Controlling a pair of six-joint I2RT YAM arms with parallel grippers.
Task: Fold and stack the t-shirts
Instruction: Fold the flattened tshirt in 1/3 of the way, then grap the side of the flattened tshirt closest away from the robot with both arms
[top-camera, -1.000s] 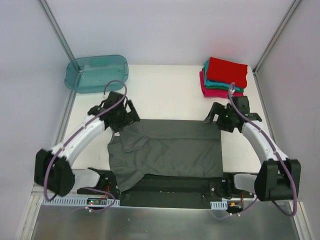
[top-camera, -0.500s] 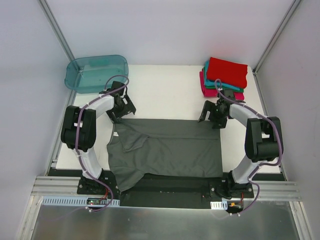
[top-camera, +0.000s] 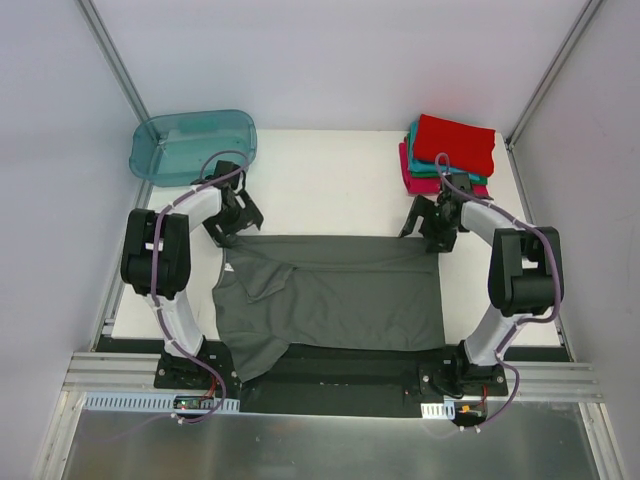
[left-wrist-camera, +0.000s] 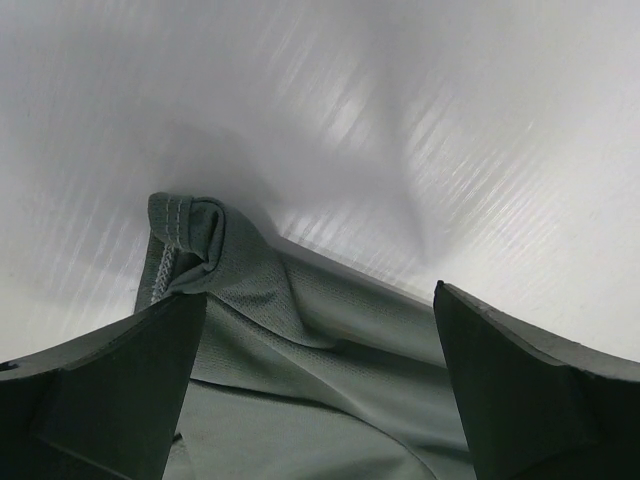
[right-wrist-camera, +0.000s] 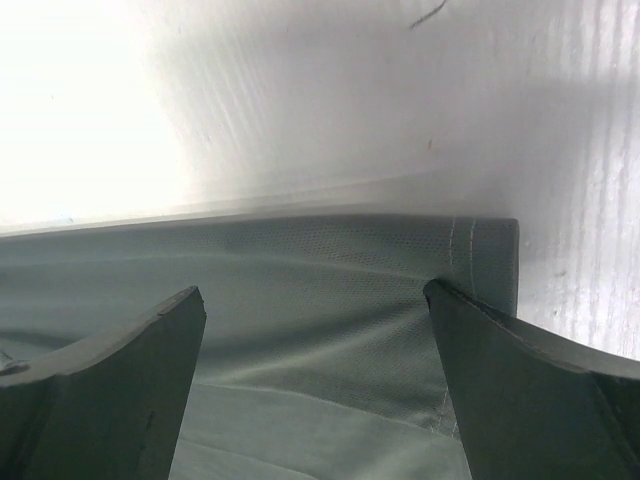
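Teal tub (top-camera: 190, 150) near grey t-shirt (top-camera: 340, 295), whose far corners lie under both arms' parted jaws

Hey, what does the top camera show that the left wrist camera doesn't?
Only the top view shows the teal tub, the folded stack and the right arm. Only the left wrist view shows the stitched hem on a bunched corner, between its open fingers. Both show the dark grey t-shirt on the white table.
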